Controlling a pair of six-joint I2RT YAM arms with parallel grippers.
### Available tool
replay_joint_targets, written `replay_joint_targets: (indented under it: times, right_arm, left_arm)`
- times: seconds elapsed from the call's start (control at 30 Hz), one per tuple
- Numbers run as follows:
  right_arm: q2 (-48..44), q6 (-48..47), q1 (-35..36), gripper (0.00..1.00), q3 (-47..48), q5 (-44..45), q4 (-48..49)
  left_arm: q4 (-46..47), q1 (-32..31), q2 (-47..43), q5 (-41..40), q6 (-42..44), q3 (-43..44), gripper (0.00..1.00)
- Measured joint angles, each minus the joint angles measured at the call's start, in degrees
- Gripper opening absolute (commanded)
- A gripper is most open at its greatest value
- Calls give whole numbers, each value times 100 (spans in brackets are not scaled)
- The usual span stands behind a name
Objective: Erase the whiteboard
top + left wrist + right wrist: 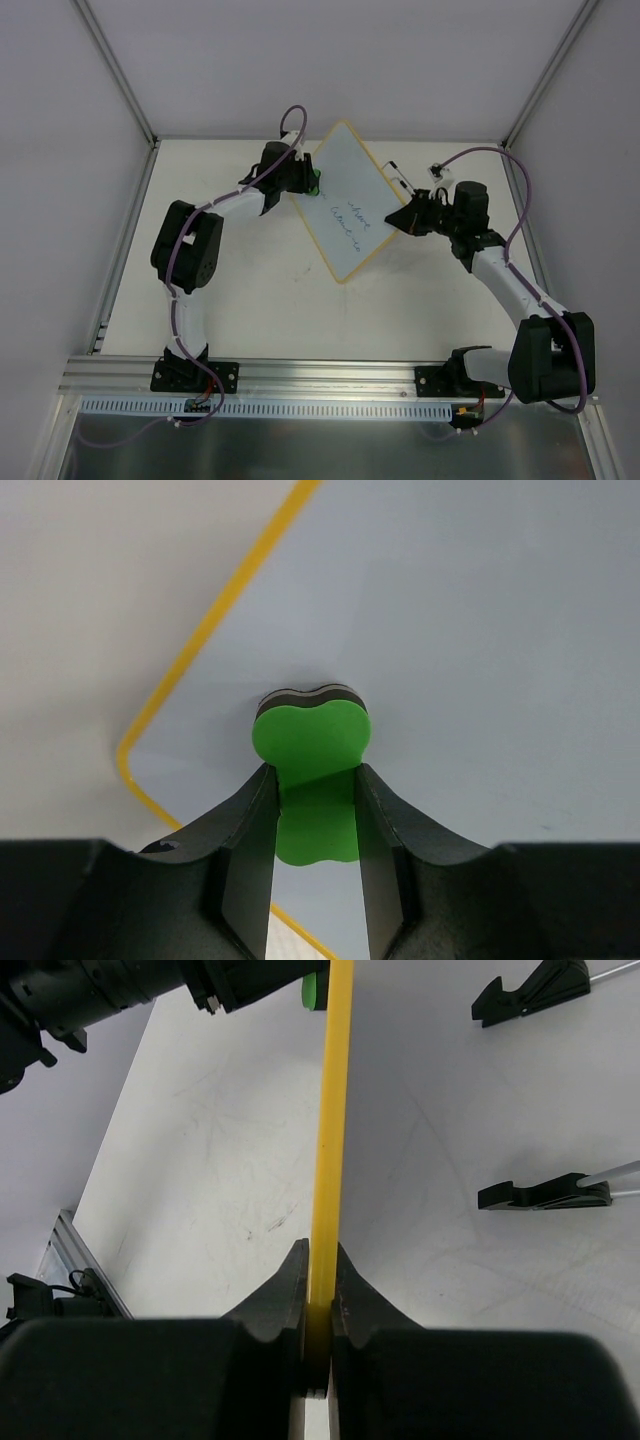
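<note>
The whiteboard (345,195), white with a yellow frame, sits turned like a diamond in the middle of the table. Blue handwriting (345,217) runs across its lower half. My left gripper (312,775) is shut on a green bone-shaped eraser (312,742), whose dark felt side presses on the white surface (480,630) near a rounded corner. From above, that eraser (316,183) is at the board's upper left edge. My right gripper (320,1260) is shut on the board's yellow frame (330,1110), seen edge-on; from above it (392,222) pinches the right edge.
Two black clip-like pieces with thin rods (545,1192) (530,990) lie on the table right of the board. White walls enclose the table on three sides. An aluminium rail (320,375) carrying both arm bases runs along the near edge.
</note>
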Motion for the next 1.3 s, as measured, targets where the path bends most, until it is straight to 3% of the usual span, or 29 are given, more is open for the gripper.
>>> replay_joint_targets:
  times: [0.63,1.3]
  right_arm:
    - [-17,129,-188,0,0,431,74]
    - [-17,184,-186,0,-146,409,170]
  left_arm:
    - [258,-2151,-608,-251,240,63,0]
    - [887,-2039,-769,-426,-1377,-708,0]
